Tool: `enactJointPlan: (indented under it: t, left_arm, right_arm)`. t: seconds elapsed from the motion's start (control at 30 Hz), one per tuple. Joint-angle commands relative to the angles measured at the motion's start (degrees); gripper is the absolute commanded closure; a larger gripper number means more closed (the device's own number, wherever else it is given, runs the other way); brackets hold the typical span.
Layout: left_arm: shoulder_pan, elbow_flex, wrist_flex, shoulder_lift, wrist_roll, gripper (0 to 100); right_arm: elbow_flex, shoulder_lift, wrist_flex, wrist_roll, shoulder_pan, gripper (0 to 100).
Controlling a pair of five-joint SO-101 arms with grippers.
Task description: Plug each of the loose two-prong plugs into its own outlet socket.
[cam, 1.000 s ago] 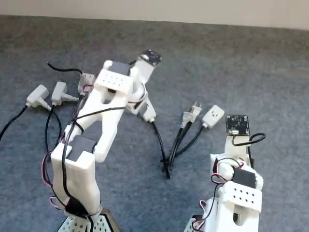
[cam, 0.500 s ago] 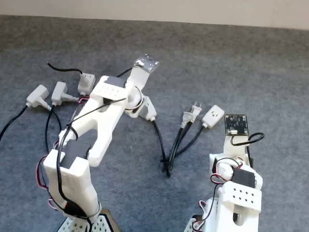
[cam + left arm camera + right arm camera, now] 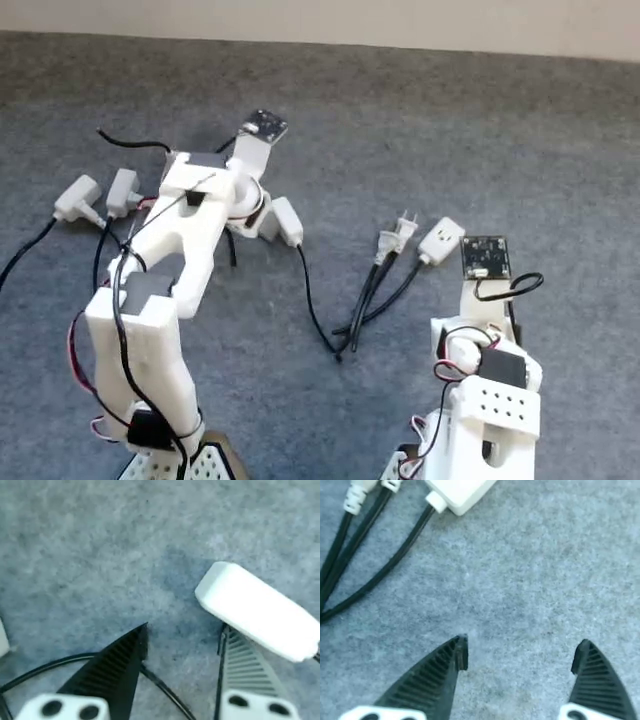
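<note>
My left gripper [image 3: 182, 630] is open low over the carpet. A white socket block [image 3: 255, 610] lies against the outer side of one fingertip, not between the fingers. From above, that block [image 3: 286, 222] sits at the left arm's [image 3: 190, 230] tip, its black cord [image 3: 315, 300] trailing toward the front. Two loose two-prong plugs [image 3: 394, 235] lie side by side at mid-table, beside another white socket [image 3: 440, 241]. My right gripper [image 3: 520, 652] is open over bare carpet, short of that socket [image 3: 457, 490] and the plug cords [image 3: 355, 540].
Two more white socket pieces [image 3: 78, 197] [image 3: 122, 190] with black cords lie at the far left. A black cord [image 3: 75, 661] runs under the left gripper's fingers. The cords from the middle plugs meet in a bundle [image 3: 345, 335] between the arms. Open grey carpet lies to the right and behind.
The left arm has swung to the left, and the white socket block and its cord have shifted left with it. The right arm has kept still.
</note>
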Motion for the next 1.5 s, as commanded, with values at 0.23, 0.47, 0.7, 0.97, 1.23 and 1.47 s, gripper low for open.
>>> enactJointPlan:
  t: [0.23,0.47,0.7,0.97,1.23,1.47]
  left_arm:
    - [-0.57,-22.29,16.26,-6.9,3.25,79]
    - [4.88,-28.0,19.34,-6.81,7.74,79]
    - [10.86,-26.95,17.58,0.4,9.32,79]
    - [9.27,-26.59,19.6,4.79,9.32,79]
    - [2.42,-26.86,30.77,0.84,8.88,79]
    - [0.66,-26.86,32.0,-2.77,8.97,79]
  right_arm:
    - [-0.4,-0.66,-0.84,0.44,-1.1,67.4]
    - [-0.4,-0.66,-0.84,0.44,-1.1,67.4]
    - [-0.31,-0.66,-0.84,0.44,-1.1,67.4]
    - [0.57,-0.75,-0.84,0.44,-1.1,67.4]
    - [0.57,-0.84,-0.84,0.44,-1.1,67.4]
    - [0.66,-0.84,-0.84,0.44,-1.1,67.4]
